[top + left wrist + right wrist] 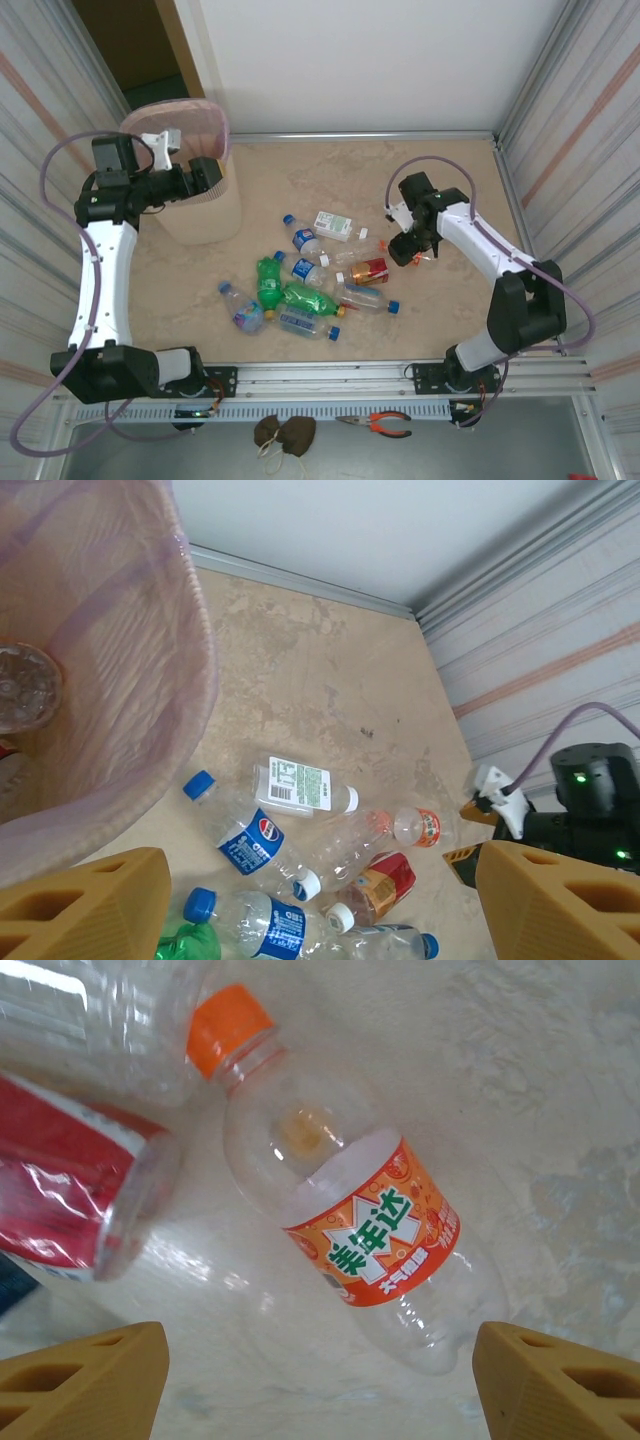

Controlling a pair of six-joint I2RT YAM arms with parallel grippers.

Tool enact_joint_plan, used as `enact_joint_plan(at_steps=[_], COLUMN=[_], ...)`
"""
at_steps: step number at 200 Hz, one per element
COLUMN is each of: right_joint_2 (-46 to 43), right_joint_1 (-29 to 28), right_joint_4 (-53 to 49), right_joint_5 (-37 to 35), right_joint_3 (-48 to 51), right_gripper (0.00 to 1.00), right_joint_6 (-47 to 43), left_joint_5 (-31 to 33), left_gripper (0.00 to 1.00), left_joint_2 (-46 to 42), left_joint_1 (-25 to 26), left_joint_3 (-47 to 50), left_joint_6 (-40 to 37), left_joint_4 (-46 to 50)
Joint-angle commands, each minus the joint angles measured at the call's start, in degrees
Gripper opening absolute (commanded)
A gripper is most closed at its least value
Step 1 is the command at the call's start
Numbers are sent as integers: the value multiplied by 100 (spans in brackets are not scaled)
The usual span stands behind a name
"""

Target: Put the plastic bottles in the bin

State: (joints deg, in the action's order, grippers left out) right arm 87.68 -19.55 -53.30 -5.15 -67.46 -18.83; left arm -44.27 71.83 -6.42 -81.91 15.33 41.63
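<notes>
One blue-capped bottle [250, 835] wears a Pepsi label. An orange-capped bottle [365, 1235] reads 美年达 under the spread, empty right claw [320, 1335]; the left claw [320, 855] spreads empty beside the bin [150, 680].

Bare surface [300, 175] is lying open beyond the bottle pile [310, 285] and on its near side. Left of the pile, the bin [205, 215] is blocking passage. Inside the pile, neighbours are touching, leaving little room.

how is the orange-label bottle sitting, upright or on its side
On its side: the orange-label bottle lies flat on the table, its full length showing.
</notes>
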Motion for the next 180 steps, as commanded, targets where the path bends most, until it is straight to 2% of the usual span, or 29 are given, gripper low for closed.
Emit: enact_joint_plan(at_steps=[1, 27, 63, 97, 143, 180], right_joint_2=[415, 735, 1199, 1534, 1790, 1641], right_joint_1=[95, 250, 217, 145, 321, 731], right_joint_4=[-331, -360, 377, 732, 834, 875], right_joint_5=[-141, 408, 103, 308, 444, 539], right_joint_3=[-192, -422, -318, -372, -522, -481], right_gripper=[79, 80, 83, 84, 74, 69], right_joint_6=[-1434, -1675, -1828, -1961, -1787, -1051], left_joint_5=[-340, -511, -512, -500, -451, -476], left_gripper=[80, 79, 79, 78, 78, 78], left_joint_2=[91, 206, 267, 206, 67, 38], left_joint_1=[-35, -35, -35, -35, -35, -35], left_joint_3=[-124, -160, -168, -110, -18, 3], left_joint_6=[31, 135, 194, 246, 361, 449], left_joint_4=[-148, -279, -331, -356, -400, -436])
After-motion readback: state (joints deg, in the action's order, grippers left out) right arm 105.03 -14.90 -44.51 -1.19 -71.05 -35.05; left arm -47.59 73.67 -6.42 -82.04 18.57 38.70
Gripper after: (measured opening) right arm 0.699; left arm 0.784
